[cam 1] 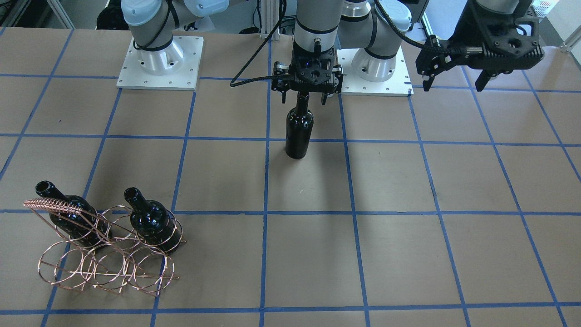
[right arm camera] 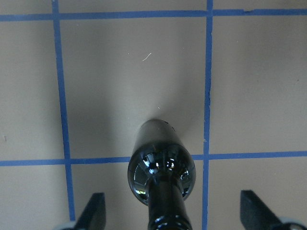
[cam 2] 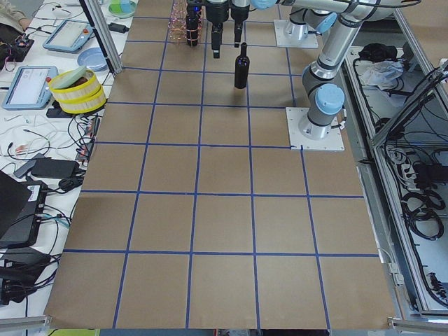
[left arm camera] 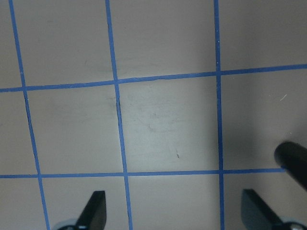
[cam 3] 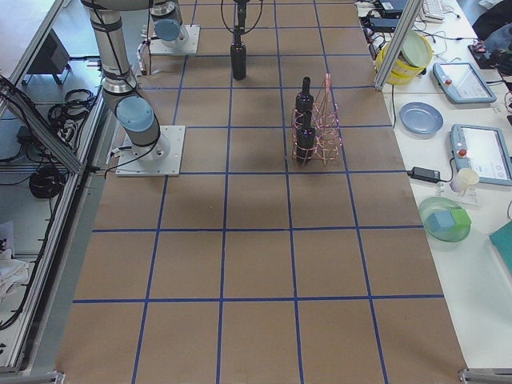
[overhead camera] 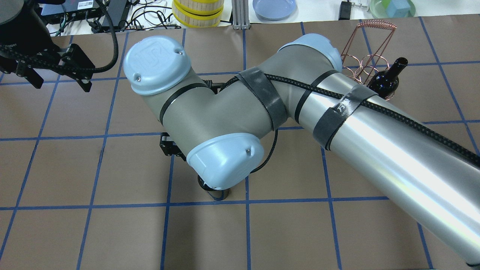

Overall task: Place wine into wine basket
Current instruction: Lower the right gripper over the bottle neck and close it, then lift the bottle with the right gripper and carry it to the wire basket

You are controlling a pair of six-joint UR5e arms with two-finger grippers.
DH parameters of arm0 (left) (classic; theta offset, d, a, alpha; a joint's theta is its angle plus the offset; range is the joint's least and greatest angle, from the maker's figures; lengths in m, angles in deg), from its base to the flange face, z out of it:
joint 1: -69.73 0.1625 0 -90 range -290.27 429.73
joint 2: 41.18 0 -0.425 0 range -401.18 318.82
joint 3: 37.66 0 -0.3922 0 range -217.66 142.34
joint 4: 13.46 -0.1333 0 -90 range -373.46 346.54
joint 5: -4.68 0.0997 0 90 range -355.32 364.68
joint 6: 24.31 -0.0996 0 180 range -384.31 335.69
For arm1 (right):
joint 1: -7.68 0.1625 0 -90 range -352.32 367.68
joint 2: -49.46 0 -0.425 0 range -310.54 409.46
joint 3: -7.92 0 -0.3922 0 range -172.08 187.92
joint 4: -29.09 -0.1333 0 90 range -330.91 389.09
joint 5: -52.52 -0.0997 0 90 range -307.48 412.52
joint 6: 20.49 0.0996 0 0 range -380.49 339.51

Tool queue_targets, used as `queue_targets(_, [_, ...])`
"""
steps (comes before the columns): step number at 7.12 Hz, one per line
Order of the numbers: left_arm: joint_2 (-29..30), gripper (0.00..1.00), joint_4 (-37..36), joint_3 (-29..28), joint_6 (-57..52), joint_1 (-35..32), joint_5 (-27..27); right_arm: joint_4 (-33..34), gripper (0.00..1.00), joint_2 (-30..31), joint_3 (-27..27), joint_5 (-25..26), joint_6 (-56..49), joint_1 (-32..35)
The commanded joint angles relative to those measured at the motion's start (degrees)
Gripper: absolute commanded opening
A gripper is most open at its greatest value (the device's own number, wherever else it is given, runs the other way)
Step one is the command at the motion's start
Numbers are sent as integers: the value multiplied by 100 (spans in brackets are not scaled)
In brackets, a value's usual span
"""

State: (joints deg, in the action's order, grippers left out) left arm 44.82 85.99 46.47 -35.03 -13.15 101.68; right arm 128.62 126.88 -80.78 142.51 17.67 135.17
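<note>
Grid lines of blue tape cross the brown table in the front-facing view. The bottle stands upright near the middle, close to a crossing of those lines and well apart from the basket at the lower left. The right gripper hangs over the bottle with one finger on either side of the neck, spread wide, and neither finger touches the glass. The left gripper hovers at the upper right, also spread wide, with nothing between its fingers. Two other bottles stand in the basket, in the row of rings nearer the robot, with one ring between them.

From overhead the right arm covers most of the scene. Only the foot of the bottle peeks out under its wrist. The left gripper sits at the upper left, wide apart and empty.

Both side views show the bottle upright on the table, apart from the basket.

The right wrist camera looks down the neck onto the bottle's shoulder, which is centred between the two fingertips with a clear gap on each side.

The left wrist camera shows table and tape between wide-set fingertips, and a dark rounded shape at the right edge that I cannot identify
</note>
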Motion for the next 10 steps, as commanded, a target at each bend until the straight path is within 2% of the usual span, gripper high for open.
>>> queue_targets(1, [-4,100,-5,6,-1,-9,-5,-3,100,-77,-138,-26,15,4])
queue_targets(3, [-4,100,-5,6,8,0,-13,14,98,-105,-129,-105,42,21])
queue_targets(4, [-4,100,4,15,8,-9,-5,23,90,-105,-129,-218,42,21])
queue_targets(5, [-4,100,4,6,8,-9,-5,14,75,-113,-129,-228,42,21])
queue_targets(7, [-4,100,-5,15,26,-9,-13,14,14,-113,-129,-219,-28,13])
queue_targets(8, [-4,100,-5,15,52,-44,-22,14,0,-105,-129,-228,-55,4])
queue_targets(10, [-4,100,-5,15,70,-35,-22,23,0,-78,-68,-219,-73,-31])
